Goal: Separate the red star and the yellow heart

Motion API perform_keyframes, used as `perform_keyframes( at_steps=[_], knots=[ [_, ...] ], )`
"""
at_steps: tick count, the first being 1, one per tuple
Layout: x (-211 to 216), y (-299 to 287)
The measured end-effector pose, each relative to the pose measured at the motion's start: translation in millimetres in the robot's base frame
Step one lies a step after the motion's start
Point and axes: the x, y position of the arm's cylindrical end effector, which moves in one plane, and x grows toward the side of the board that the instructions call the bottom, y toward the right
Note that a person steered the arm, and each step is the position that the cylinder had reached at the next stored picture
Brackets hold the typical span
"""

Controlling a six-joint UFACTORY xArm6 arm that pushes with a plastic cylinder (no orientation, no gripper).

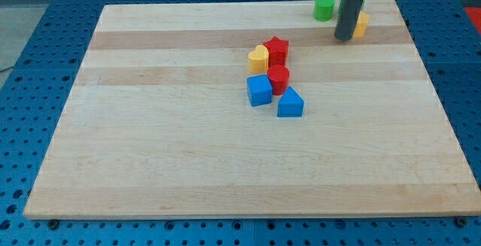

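Observation:
The red star (277, 50) and the yellow heart (258, 59) sit touching each other just above the board's middle, the heart on the star's left. My tip (345, 37) is on the board near the view's top right, well to the right of both and apart from them.
A red cylinder (279, 79) sits right below the star, with a blue cube (259, 90) and a blue triangular block (290, 104) beside it. A green cylinder (324, 7) and a yellow block (361, 25), partly hidden by the rod, lie near the top edge. The wooden board (150, 141) lies on a blue pegboard.

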Motion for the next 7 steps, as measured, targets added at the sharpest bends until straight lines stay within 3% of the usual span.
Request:
perform_keyframes(
  at_steps=[3,5,7],
  knots=[
    [-27,32],
    [15,31],
    [-25,-112]
  ],
)
